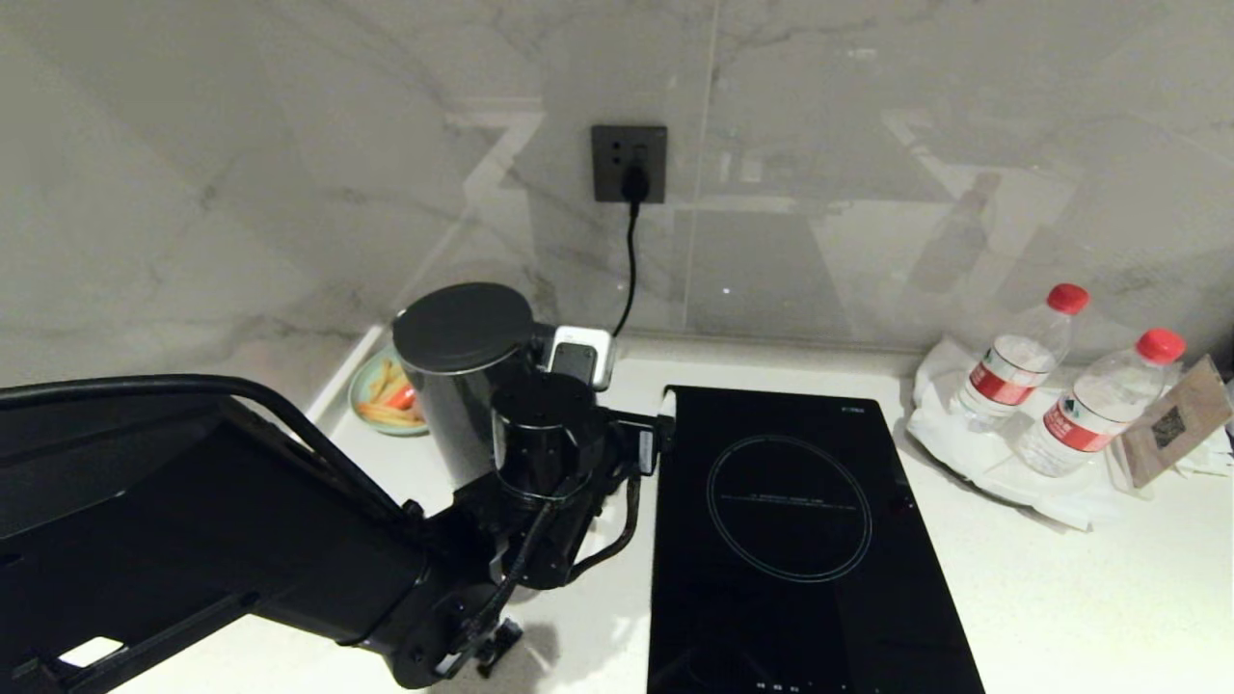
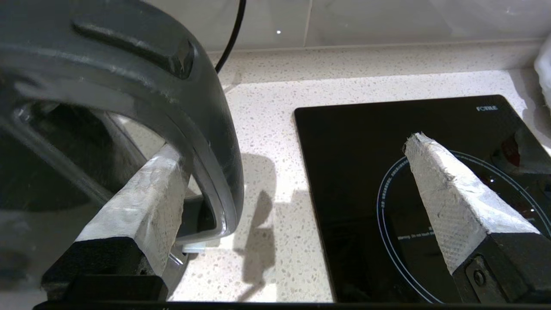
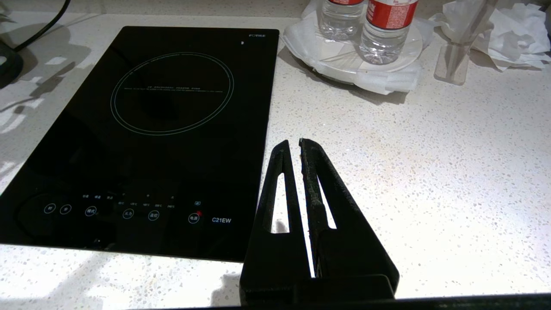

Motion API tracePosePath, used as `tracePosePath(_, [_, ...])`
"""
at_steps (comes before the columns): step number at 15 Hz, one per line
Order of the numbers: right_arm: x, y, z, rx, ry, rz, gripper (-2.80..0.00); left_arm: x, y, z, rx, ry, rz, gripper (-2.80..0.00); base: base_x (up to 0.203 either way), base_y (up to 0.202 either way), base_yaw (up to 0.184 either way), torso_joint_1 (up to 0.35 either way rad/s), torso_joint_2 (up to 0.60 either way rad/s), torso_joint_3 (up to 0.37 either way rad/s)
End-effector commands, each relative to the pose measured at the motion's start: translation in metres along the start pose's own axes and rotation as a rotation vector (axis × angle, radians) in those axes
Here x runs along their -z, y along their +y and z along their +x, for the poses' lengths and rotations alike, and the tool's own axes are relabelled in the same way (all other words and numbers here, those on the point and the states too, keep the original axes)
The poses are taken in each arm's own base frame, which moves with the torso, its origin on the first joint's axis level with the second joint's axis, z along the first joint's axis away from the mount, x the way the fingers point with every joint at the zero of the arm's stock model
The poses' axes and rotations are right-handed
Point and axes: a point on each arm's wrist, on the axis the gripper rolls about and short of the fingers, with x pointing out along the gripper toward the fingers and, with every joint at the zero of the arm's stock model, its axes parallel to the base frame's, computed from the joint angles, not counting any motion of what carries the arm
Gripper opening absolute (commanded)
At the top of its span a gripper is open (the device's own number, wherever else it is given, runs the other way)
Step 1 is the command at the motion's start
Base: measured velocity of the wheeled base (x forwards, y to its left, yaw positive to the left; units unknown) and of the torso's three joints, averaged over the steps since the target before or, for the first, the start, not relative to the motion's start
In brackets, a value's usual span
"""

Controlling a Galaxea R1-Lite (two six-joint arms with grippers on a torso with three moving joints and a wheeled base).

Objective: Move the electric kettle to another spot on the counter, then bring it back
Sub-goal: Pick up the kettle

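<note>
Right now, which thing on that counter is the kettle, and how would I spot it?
Find the black hob set into the white counter, then look just left of it, below the wall socket. The kettle is the tall dark cylinder with a flat round lid, far taller than the small dish behind it.

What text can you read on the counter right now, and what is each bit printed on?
"C21EW": front control strip of the induction hob.
"FOTILE": brand mark at the hob's back corner, small but legible.
Touch-key captions and the cooking ring's text: too small.
Water bottle labels: blurred.
Card: a code pattern, unreadable.
</note>
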Motion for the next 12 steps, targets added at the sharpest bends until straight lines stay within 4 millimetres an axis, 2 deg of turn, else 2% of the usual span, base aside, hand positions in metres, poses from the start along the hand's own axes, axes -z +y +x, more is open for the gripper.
tracePosePath(1, [0.0, 0.0, 0.0, 0.001, 0.0, 0.0, -2.8, 0.001, 0.0, 0.008, -0.011, -0.005, -0.002, 0.0, 0.0, 0.0, 0.0, 0.0, 0.0, 0.0])
tracePosePath(6, [0.0, 0.0, 0.0, 0.001, 0.0, 0.0, -2.8, 0.014, 0.005, 0.024, -0.037, 0.017, 0.008, 0.0, 0.0, 0.0, 0.0, 0.0, 0.0, 0.0])
tracePosePath(12, [0.0, 0.0, 0.0, -0.001, 0.0, 0.0, -2.8, -0.001, 0.016, 0.035, -0.071, -0.022, -0.009, 0.0, 0.0, 0.0, 0.0, 0.0, 0.0, 0.0])
